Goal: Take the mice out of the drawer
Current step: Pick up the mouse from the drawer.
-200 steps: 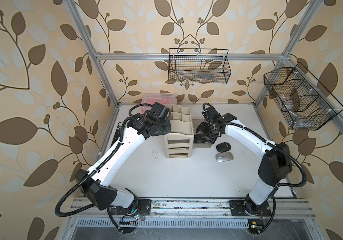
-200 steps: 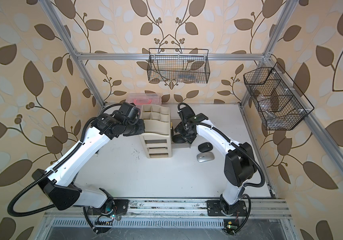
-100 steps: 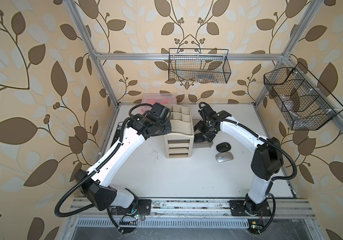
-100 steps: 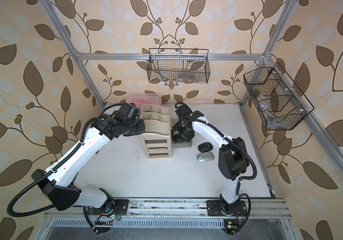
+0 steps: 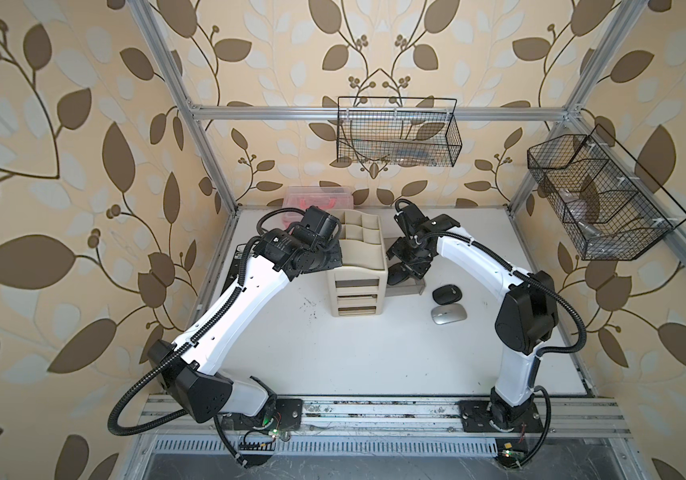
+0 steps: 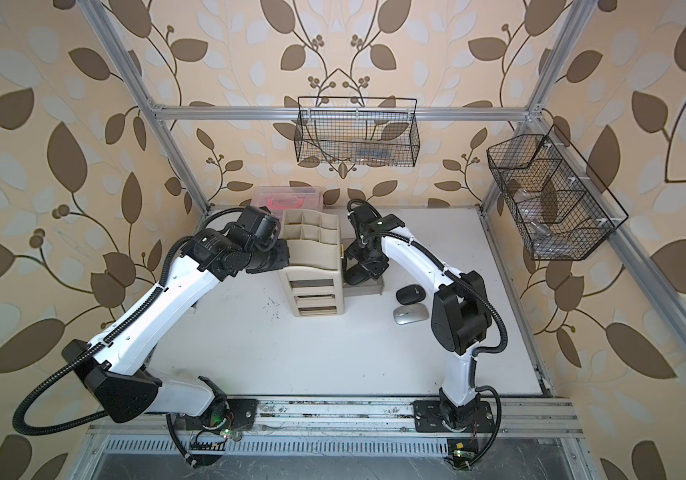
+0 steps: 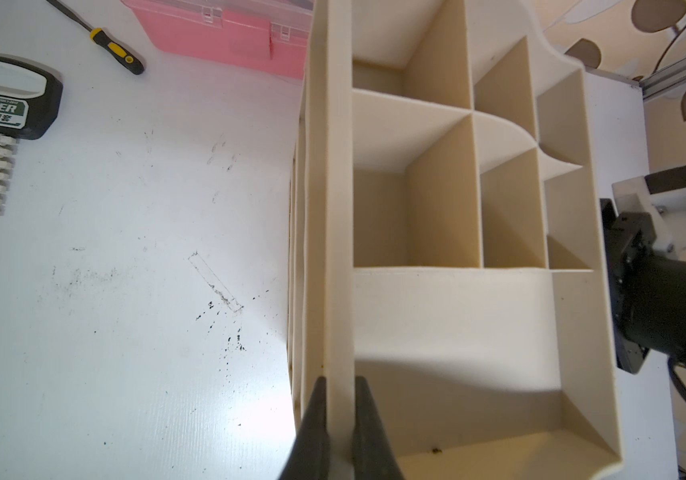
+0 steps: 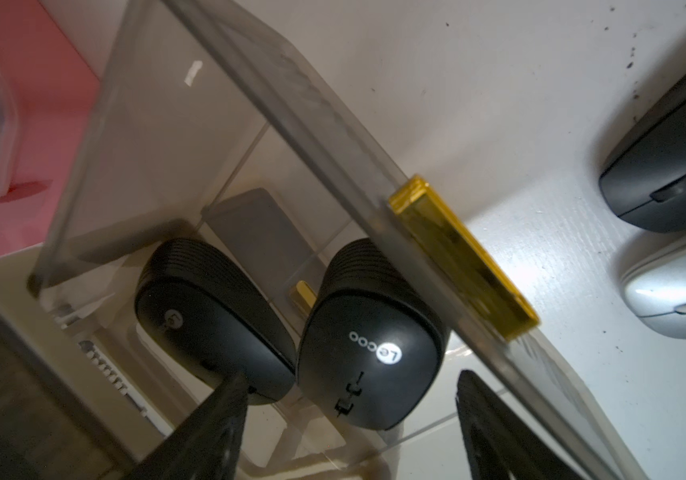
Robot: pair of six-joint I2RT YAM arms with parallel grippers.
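the right arm has folded its elbow inward over the last second, and the right gripper now sits over the open drawer, where it stood slightly further out before. its jaws are spread wide on either side of the black logo mouse, with nothing pinched yet; a second black mouse lies just beside it in the drawer. the left gripper has not moved and is pressed together on the top wall of the beige organiser, steadying it. a third black mouse and a silver mouse already lie on the table, near the drawer's amber handle. so two are out and at least two remain; the smoky wall blurs whatever may sit deeper in. the next pick looks imminent.
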